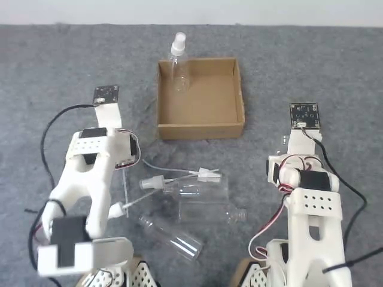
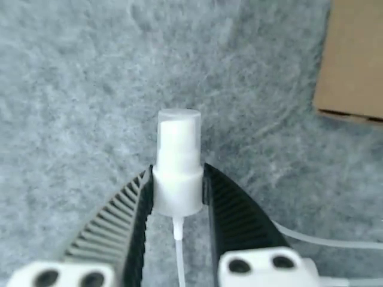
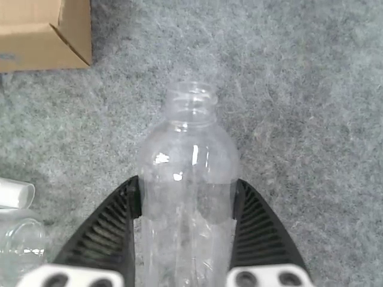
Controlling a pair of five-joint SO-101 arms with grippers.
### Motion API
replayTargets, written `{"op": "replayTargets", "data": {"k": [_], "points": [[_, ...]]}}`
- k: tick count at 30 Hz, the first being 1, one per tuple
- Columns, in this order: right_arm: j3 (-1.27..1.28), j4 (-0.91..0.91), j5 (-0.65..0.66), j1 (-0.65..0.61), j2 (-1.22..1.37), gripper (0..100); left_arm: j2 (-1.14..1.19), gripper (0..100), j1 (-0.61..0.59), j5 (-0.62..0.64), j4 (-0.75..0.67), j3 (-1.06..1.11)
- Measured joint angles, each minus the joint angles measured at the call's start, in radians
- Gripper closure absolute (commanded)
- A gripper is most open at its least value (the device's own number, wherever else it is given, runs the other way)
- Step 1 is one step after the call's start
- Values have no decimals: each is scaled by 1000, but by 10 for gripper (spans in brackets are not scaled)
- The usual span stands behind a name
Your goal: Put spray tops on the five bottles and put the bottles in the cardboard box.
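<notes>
**High view**
- Table: a grey felt-covered table [image 1: 60, 66] carries everything.
- Box: an open brown cardboard box [image 1: 200, 130] sits at the far middle of the table.
- Bottle in box: a clear plastic bottle with a white spray top [image 1: 179, 69] stands upright in the box's far left corner.
- Lying bottles: three clear plastic bottles [image 1: 206, 212] lie on their sides in a loose cluster on the felt. They are nearer than the box and between the arms. The middle one has a bare open neck.
- Loose tops: three white spray tops [image 1: 152, 182] with thin tubes lie among and beside those bottles.
- Arms: the white left arm [image 1: 90, 173] stands to the left of the cluster and the white right arm [image 1: 308, 200] to its right.

**Left wrist view**
- Hand: the left gripper [image 2: 177, 185] has its black ribbed fingers clamped on the collar of a white spray top [image 2: 178, 149].
- Top: its nozzle end points away from the wrist, and its thin tube runs back between the fingers.
- Place: the top is over bare felt. A corner of the box is off to one side, apart from it.

**Right wrist view**
- Hand: the right gripper [image 3: 185, 191] presses its fingers against both sides of a clear uncapped plastic bottle [image 3: 188, 143].
- Bottle: its open threaded neck points away from the wrist.
- Place: a corner of the box lies beyond and to one side. One loose top and one lying bottle are beside the gripper.
</notes>
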Motion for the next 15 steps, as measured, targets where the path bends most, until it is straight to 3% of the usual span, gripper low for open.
{"op": "replayTargets", "data": {"k": [10,15], "points": [[0,0,-2,-25,-6,973,-417,989,2,21,0,164],[0,57,-2,-37,-127,973,-571,989,3,64,0,184]]}}
